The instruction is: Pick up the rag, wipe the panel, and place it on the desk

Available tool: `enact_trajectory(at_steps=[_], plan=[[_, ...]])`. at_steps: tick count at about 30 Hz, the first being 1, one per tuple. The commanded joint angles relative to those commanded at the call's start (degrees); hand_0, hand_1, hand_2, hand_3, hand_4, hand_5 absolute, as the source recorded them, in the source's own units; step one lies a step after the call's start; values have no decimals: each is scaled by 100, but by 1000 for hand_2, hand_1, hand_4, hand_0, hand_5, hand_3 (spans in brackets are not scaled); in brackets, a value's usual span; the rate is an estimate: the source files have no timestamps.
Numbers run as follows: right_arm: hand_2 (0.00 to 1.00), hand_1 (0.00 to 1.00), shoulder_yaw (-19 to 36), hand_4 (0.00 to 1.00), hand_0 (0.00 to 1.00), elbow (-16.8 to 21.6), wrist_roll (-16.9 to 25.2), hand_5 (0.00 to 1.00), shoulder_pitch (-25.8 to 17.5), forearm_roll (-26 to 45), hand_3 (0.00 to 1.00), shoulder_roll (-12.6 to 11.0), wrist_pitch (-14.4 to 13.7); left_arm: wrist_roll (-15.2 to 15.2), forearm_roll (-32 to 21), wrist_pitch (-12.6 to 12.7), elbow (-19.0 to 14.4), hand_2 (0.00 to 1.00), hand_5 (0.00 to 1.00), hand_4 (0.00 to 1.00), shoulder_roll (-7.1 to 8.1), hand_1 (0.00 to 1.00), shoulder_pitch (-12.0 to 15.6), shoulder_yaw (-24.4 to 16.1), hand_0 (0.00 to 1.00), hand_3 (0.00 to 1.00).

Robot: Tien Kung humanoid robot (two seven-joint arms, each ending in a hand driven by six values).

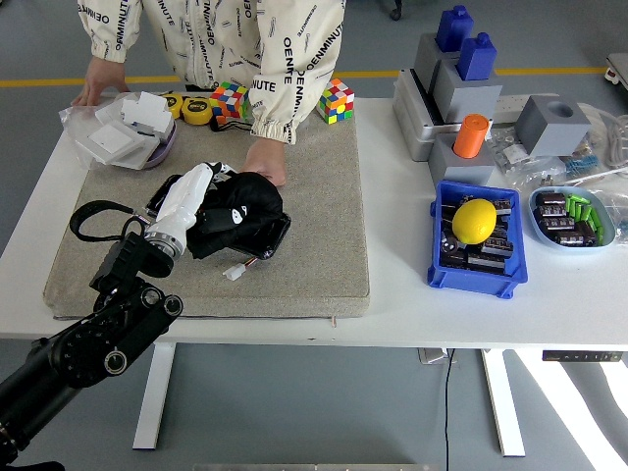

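A crumpled black rag point(238, 210) lies on top of a black panel point(271, 239), of which only the lower right edge and upper left corner show. Both rest on a grey felt mat point(314, 196). My left hand point(196, 186), white with a black arm behind it, comes in from the lower left and grips the rag's left side, pressing it onto the panel. A person's hand point(263, 161) rests on the mat at the panel's far edge. My right arm does not show.
A white connector point(234, 273) lies by the panel's near edge. A black strap loop point(90, 218) lies left of my hand. Cubes point(337, 101), tape measures and a bag of white boxes point(128, 132) sit behind. A blue bin with a yellow ball point(475, 222) stands to the right.
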Motion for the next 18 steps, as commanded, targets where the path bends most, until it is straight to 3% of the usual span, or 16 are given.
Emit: enact_trajectory(at_steps=[9,18], plan=[[490,549,5,846,522,0,-13,345,4,-9,519,-7,10,-230,383,159,785,376,2,664,-19,376,-149,-1061,266,559],[490,548,-14,845,522,0,-9,346,-3,2,518,5,10,-344,639,257,1328,378,2,666,-7,374,-207,-1749,264,559]])
